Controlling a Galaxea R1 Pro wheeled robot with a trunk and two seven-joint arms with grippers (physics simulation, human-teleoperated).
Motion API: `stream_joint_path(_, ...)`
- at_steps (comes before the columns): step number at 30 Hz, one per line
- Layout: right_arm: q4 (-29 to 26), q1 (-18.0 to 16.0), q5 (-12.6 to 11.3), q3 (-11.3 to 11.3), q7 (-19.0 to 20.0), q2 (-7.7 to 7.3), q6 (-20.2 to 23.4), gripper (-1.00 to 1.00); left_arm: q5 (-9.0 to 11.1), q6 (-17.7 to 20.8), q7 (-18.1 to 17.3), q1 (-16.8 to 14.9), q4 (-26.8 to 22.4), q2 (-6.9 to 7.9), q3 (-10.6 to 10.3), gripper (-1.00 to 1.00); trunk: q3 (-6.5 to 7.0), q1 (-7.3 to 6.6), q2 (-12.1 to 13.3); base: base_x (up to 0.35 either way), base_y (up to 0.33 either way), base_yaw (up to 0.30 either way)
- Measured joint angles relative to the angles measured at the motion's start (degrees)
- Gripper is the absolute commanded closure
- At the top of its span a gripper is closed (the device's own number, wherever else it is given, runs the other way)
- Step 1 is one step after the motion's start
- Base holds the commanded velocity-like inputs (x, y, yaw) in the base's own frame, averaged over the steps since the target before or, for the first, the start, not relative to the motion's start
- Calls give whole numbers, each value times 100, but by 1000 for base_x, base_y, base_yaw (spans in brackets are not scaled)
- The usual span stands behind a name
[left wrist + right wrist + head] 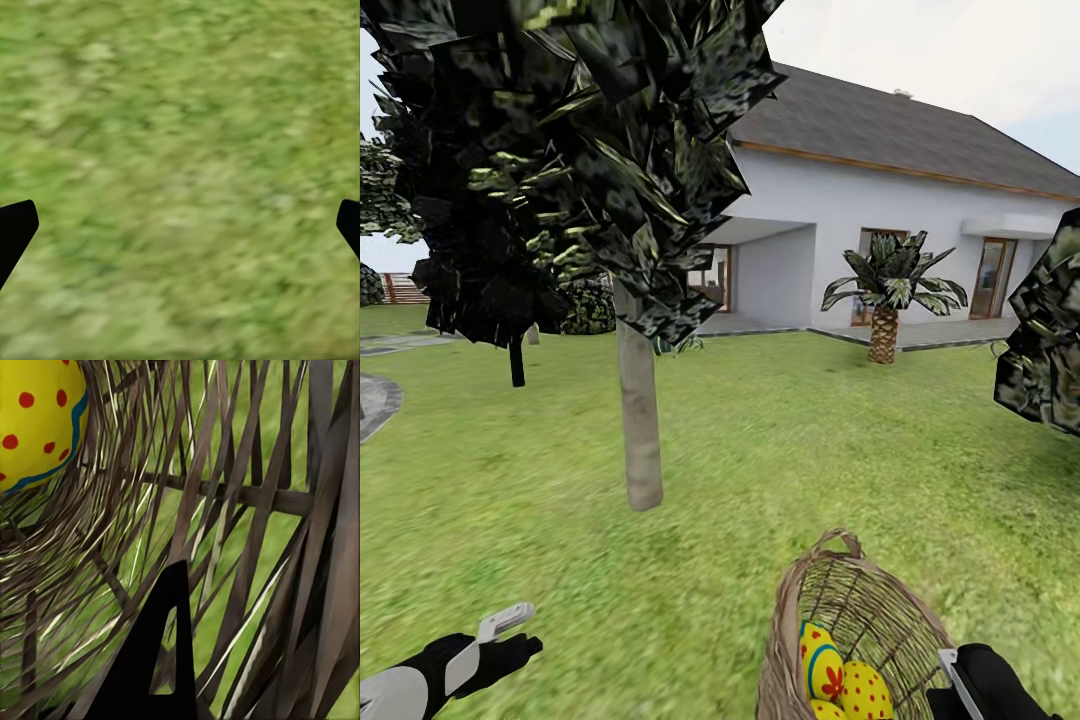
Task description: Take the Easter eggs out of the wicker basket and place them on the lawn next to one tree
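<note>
The wicker basket (860, 590) tilts at the lower right of the head view, over the lawn (780, 470). Three yellow Easter eggs lie inside: one with a red flower (823, 665), one with red dots (866, 692), and one at the frame's edge (825, 711). My right gripper (960, 682) is at the basket's rim, shut on its wall. In the right wrist view a black finger (161, 660) lies against the inner weave (247, 495), near a dotted egg (37, 420). The pale tree trunk (640, 420) stands ahead and to the left. My left gripper (520, 632) hangs open over grass (184, 225).
A white house (880, 220) and a short palm (883, 300) stand beyond the lawn. A near-black tree with a thin trunk (517, 362) is behind at the left. Dark foliage (1045, 340) juts in at the right. Grey paving (375, 400) edges the left.
</note>
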Motion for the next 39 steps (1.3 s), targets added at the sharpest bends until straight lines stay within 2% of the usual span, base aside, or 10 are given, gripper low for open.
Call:
stream_joint_path(12,0,0,-7,5,-5,22,1,100,0,5,2,0,2,-4,-1,-100,-215,263,-480,0,0,0)
stream_joint_path(36,-109,-6,-11,9,-8,28,4,100,0,1,2,1,6,-14,-1,-100,-746,325,-514,0,0,0)
stream_joint_path(39,-109,-6,-15,9,-12,29,4,100,0,1,-6,1,6,-15,0,-100,-746,324,-515,0,0,0)
